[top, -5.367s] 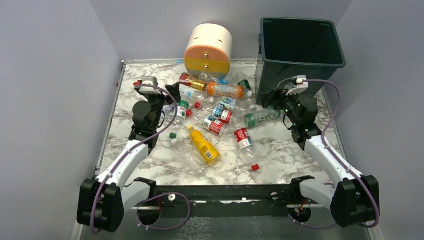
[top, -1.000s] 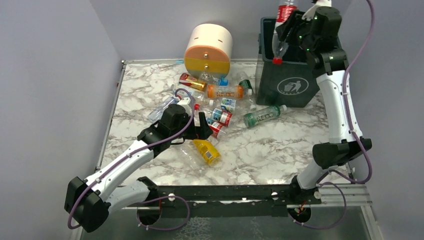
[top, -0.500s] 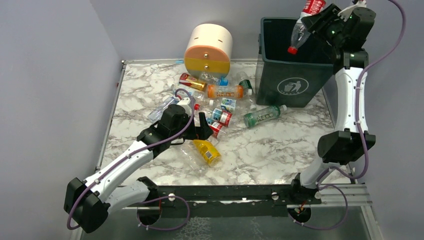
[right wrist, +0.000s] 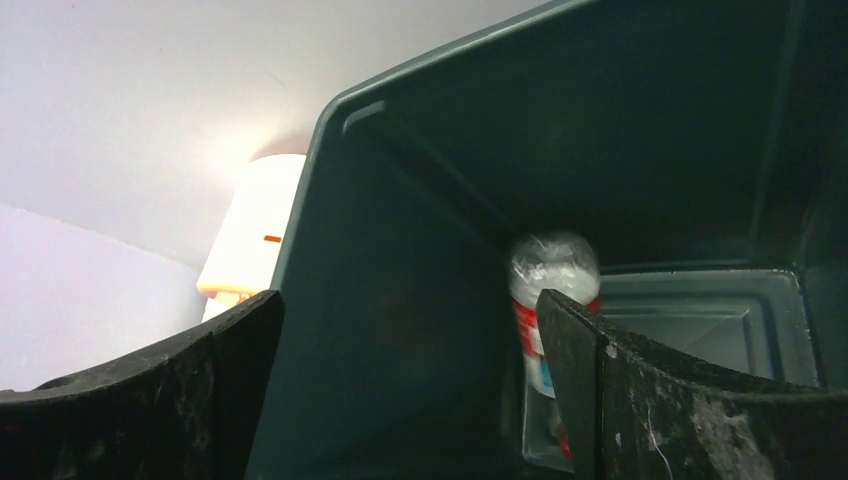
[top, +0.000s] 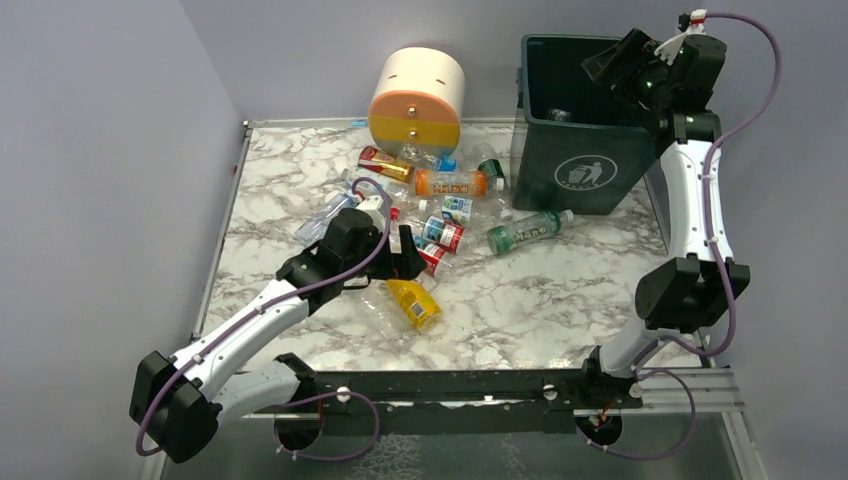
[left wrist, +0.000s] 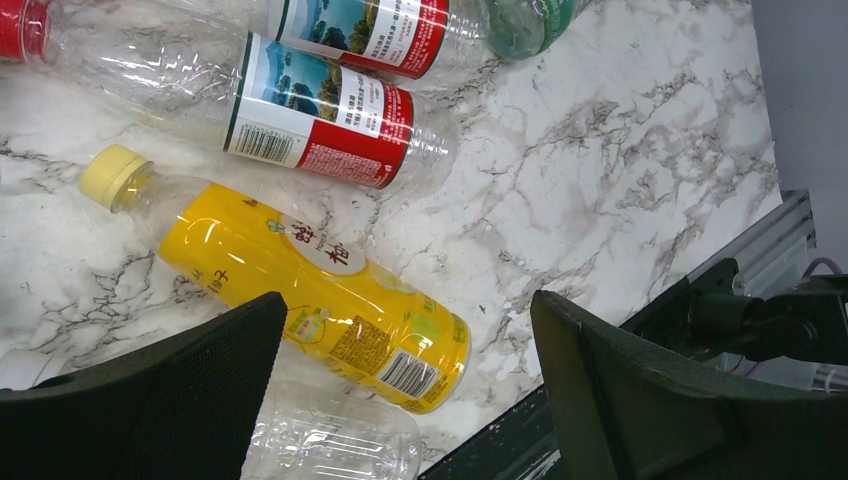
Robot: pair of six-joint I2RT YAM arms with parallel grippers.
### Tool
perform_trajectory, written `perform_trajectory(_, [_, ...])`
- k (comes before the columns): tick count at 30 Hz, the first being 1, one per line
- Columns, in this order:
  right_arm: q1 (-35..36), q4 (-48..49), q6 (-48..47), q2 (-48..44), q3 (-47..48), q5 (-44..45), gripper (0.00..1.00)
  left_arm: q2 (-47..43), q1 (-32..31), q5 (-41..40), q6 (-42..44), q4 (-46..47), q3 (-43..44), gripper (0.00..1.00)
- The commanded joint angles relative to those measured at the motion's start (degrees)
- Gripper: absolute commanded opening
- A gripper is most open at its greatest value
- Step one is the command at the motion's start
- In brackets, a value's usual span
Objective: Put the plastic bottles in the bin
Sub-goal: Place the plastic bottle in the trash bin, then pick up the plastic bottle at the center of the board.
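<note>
Right gripper point(top: 612, 62) gapes above bin point(top: 585, 185) rim, bottle point(right wrist: 553, 290) seemingly inside

We see the bottle point(right wrist: 553, 270) inside the bin point(right wrist: 420, 230) only as a blur, and much of it sits behind a finger point(right wrist: 700, 400) of the right gripper point(right wrist: 410, 400). From above, the bin's dark inside gives us just 1 pale glint. In the left wrist view, 1 clear bottle point(left wrist: 340, 440) toward the worktop point(left wrist: 600, 150)'s near edge runs off the bottom, and 1 red-labelled bottle point(left wrist: 370, 30) off the top.
</note>
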Motion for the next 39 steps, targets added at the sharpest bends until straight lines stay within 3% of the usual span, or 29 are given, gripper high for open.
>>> perform_trajectory(1, [0.0, -0.3, -2.6, -5.1, -1.3, -1.0, 0.99, 0.3, -0.3, 0.5, 0.4, 0.7, 1.3, 0.99])
perform_trajectory(7, [0.1, -1.5, -3.5, -13.1, -6.1, -4.5, 1.00, 1.2, -0.3, 0.0, 1.4, 0.7, 2.0, 0.99])
perform_trajectory(19, [2.0, -2.5, -1.1, -31.2, -29.1, -10.6, 1.00, 3.5, -0.4, -1.2, 3.6, 1.0, 4.7, 0.99])
perform_trajectory(29, [14.9, -5.2, 4.4, -40.8, -47.6, -2.6, 1.00, 3.9, -0.3, -1.2, 4.0, 0.9, 4.9, 0.99])
perform_trajectory(39, [15.8, -1.3, 12.6, -40.9, -62.0, 2.4, 0.99, 2.3, -0.3, -1.5, 3.4, 1.1, 3.3, 0.99])
